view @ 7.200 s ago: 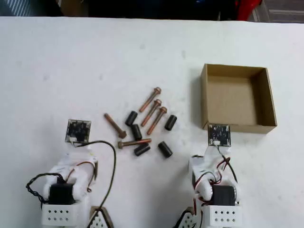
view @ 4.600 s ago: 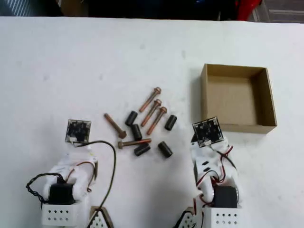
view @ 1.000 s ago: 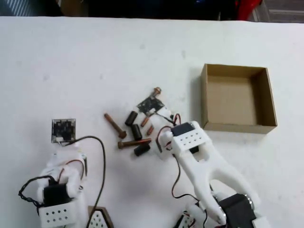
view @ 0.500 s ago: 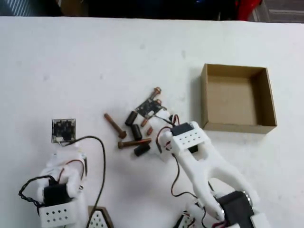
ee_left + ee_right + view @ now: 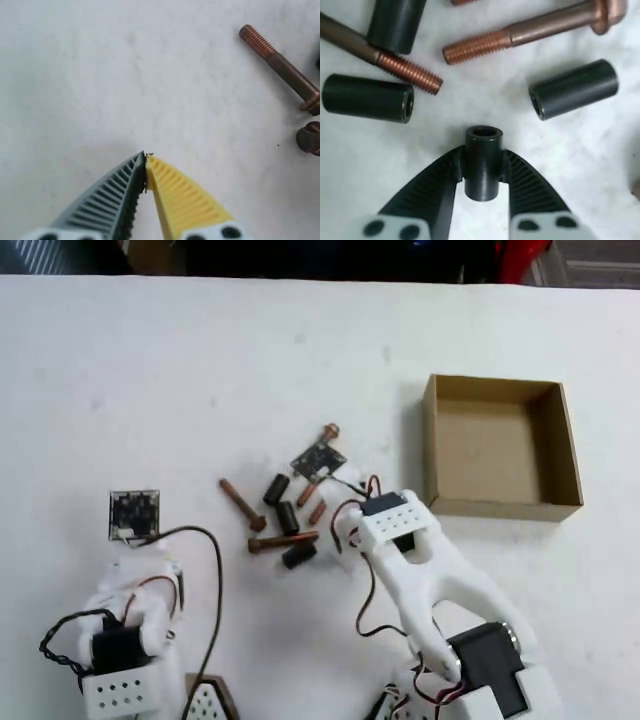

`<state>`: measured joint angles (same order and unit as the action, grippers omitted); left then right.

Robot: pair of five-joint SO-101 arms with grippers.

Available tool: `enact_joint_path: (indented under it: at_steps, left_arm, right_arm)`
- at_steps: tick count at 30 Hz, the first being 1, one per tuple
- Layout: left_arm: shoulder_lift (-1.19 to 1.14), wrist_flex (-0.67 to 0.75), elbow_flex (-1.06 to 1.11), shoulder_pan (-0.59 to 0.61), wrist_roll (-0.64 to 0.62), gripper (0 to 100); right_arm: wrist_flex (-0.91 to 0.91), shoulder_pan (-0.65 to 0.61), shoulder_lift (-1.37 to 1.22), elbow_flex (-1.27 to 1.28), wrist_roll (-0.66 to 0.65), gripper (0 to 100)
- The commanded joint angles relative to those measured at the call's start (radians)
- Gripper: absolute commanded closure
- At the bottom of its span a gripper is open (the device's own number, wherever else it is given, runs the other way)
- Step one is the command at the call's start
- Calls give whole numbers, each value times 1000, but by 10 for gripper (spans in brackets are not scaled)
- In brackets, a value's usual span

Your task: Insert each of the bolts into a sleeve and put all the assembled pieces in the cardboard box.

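Swung across from its earlier place beside the cardboard box [image 5: 490, 445], the right arm [image 5: 410, 540] now stretches over the scatter of parts in the middle of the white surface [image 5: 150, 370]. Meanwhile the left arm [image 5: 125, 640] sits a little further left than it did. The box has not shifted and stands open-topped, off to one side of the parts.

The right tool [image 5: 482, 154] is clamped on a black sleeve [image 5: 482, 172], one finger pressed to each side, with the sleeve's open bore facing up toward the wrist camera. Three more sleeves lie loose around it: a second sleeve [image 5: 575, 89], a third sleeve [image 5: 367, 97] and a fourth sleeve [image 5: 397, 22]. A copper-coloured bolt [image 5: 535, 30] lies beyond the held sleeve with its flanged head near the frame's edge. A second bolt [image 5: 385, 60] lies against the fourth sleeve, its threaded tip near the third.

The left tool [image 5: 146, 159] hovers over bare surface with its grey and yellow fingers pressed together at the tips, holding nothing. Near it lie a long bolt [image 5: 280, 67] and the bolt head [image 5: 310, 137] of another.

From above, each wrist carries a small circuit board [image 5: 135, 515]; the markings on it are too small to read.
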<state>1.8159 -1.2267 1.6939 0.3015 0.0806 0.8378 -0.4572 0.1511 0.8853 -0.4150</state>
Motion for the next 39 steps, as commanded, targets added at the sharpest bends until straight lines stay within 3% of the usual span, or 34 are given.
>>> enact_joint_path:
  at_steps: [1,15,33,39]
  left_arm:
    - [8,-5,-2,4,15,976]
    - [8,-5,-2,4,15,976]
    - [8,37,-2,5,17,977]
    - [8,37,-2,4,138,978]
  right_arm:
    - [-15,2,-8,-20,-11,981]
    - [-5,4,45,-25,-9,981]
    - [317,4,852,-11,-3,981]
    - [275,4,967,86,-9,981]
